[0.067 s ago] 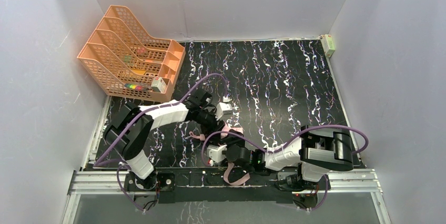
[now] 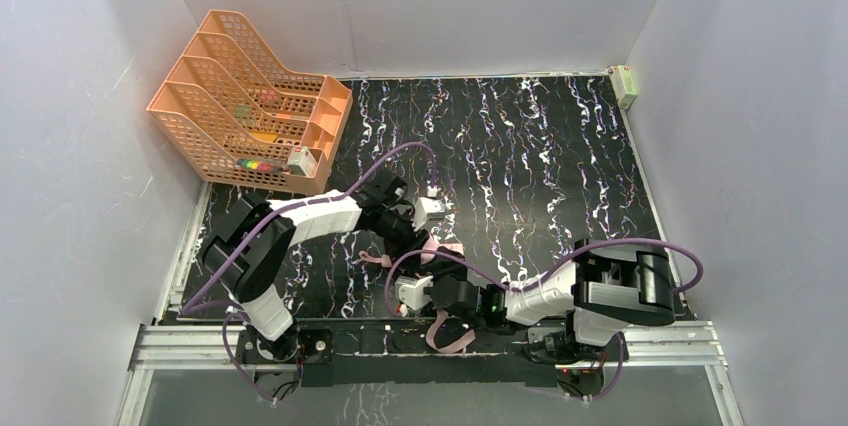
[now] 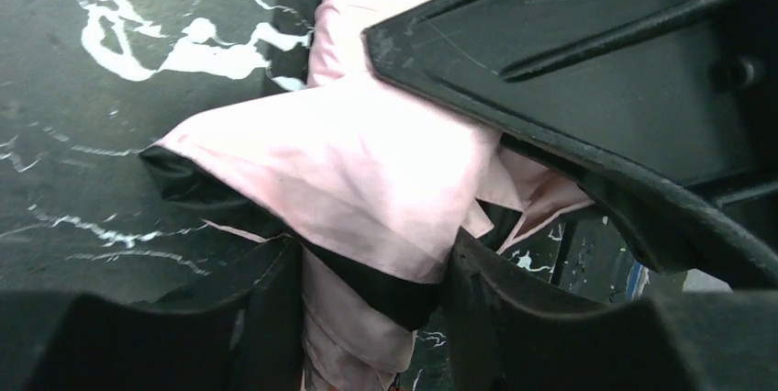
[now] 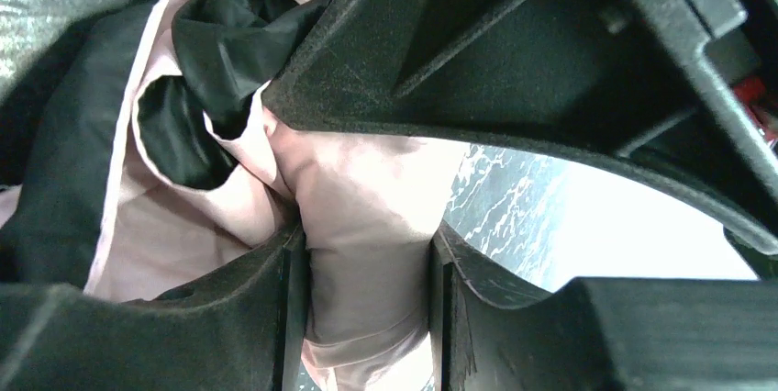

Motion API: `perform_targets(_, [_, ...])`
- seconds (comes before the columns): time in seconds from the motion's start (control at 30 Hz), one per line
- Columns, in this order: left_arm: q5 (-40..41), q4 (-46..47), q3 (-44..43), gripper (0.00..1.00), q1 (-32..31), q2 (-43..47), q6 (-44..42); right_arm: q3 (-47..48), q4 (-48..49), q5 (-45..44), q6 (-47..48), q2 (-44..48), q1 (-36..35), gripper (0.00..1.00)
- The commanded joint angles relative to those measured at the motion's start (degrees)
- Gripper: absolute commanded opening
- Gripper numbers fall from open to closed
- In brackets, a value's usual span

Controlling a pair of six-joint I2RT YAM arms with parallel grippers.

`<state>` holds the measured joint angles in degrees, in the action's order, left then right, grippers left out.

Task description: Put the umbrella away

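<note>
My left fingers [image 3: 500,318] and right fingers [image 4: 229,318] each pinch fabric of the umbrella [image 2: 447,247]. It lies bunched on the worktop [image 2: 560,146] by the near edge, seemingly not bundled. Tidying and stowing remain.

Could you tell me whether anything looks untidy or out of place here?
Yes: the umbrella, gripped by the left gripper and the right gripper, is not folded neatly. Its pink and black fabric bunches and flares loose, and a pink strip hangs over the near edge of the table.
</note>
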<state>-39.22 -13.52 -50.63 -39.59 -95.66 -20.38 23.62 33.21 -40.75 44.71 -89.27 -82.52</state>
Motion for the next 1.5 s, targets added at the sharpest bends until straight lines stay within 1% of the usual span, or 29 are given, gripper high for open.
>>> perform_targets(0.0, [3.0,-6.9,-0.7,0.35,-3.9,-3.6,-3.6,-2.8,-8.9,2.7,-3.8,0.4,-0.1,0.0])
perform_targets(0.13, [3.9,-8.5,-1.2,0.13,-4.9,-3.4,-4.3,-2.6,-10.6,3.2,-4.8,2.7,-0.1,0.0])
perform_targets(0.2, [4.0,-8.5,-1.2,0.02,-5.0,-3.4,-4.3,-2.5,-11.1,3.0,-4.8,4.0,-0.1,0.04])
perform_targets(0.23, [4.1,-8.5,-1.3,0.0,-5.0,-3.5,-4.3,-2.5,-11.3,3.0,-4.6,4.6,-0.2,0.07])
perform_targets(0.3, [4.9,-8.5,-1.7,0.0,-5.0,-3.8,-4.2,-2.1,-12.2,3.1,-4.5,5.9,-0.1,0.14])
perform_targets(0.43, [7.7,-8.5,-2.3,0.0,-5.0,-3.7,-4.5,-1.1,-14.8,3.5,-3.9,9.5,-0.2,0.34])
perform_targets(0.53, [11.0,-7.7,-2.4,0.0,-5.0,-3.2,-4.3,0.1,-18.3,4.1,-3.7,12.8,-0.2,0.45])
perform_targets(0.6, [13.1,-7.0,-2.6,0.0,-5.0,-2.8,-4.4,1.0,-21.3,5.0,-3.8,15.7,-0.2,0.61])
perform_targets(0.67, [15.3,-6.1,-2.8,0.0,-5.0,-2.8,-4.4,2.0,-24.7,5.8,-4.2,18.8,-0.1,0.67])
perform_targets(0.8, [18.6,-4.3,-3.0,0.0,-5.0,-3.0,-4.0,4.4,-32.5,7.6,-8.1,25.2,-0.2,0.7])
perform_targets(0.93, [22.0,-2.5,-2.9,0.0,-5.0,-3.0,-3.8,7.0,-41.6,11.4,-13.9,30.2,-0.1,0.7])
perform_targets(1.0, [23.1,-1.5,-2.7,0.0,-5.0,-2.5,-4.1,9.5,-47.3,12.2,-18.2,32.1,-0.1,0.69])
perform_targets(1.07, [23.8,-0.2,-2.1,0.0,-5.0,-1.4,-4.5,12.0,-49.6,13.3,-21.4,35.5,-0.1,0.69])
perform_targets(1.17, [24.5,2.4,-0.3,0.0,-5.0,0.5,-5.0,14.5,-49.5,14.5,-26.1,40.4,-0.2,0.68])
perform_targets(1.3, [25.9,5.2,1.7,0.0,-5.0,2.4,-5.2,20.8,-52.8,11.9,-34.5,43.7,-0.1,0.68])
perform_targets(1.47, [26.7,7.0,3.0,0.0,-5.0,3.1,-5.3,31.4,-60.1,6.3,-43.6,43.0,-0.1,0.72])
